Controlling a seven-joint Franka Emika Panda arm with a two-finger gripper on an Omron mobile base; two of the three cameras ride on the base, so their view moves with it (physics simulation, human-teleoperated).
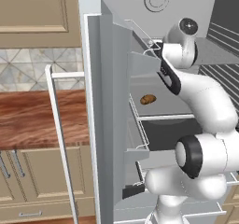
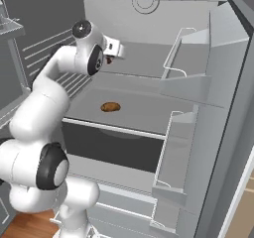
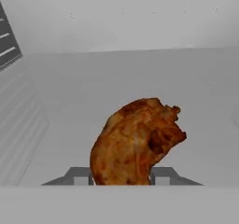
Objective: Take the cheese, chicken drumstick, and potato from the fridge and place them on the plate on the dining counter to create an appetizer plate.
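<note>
**Mia:** In the left base view, why is the white robot arm reaching so far into the tall light-grey fridge with grey shelves (image 1: 112,78)?

**Ben:** I think it wants food for the plate. The door is wide open so it can get in. On the middle shelf sits 1 small round tan-brown potato (image 1: 148,99), all alone. The white wire-railed door bins (image 1: 137,125) look bare to me.

**Mia:** And from the right base view?

**Ben:** The arm's 2-finger gripper (image 2: 115,57) is up over the top shelf. The potato (image 2: 110,106) lies 1 shelf lower, well apart from it. The door bins (image 2: 173,133) on that side look bare too.

**Mia:** What does the hand view show?

**Ben:** A dark reddish-brown curved chicken drumstick (image 3: 135,141) stands right between the 2 dark finger tips (image 3: 80,176). They press on it from both sides, so the fingers are clamped on the drumstick. I guess it holds tight so the meat won't drop on the way out. The grey shelf floor lies behind it, and I can't tell if the meat is touching it
</note>
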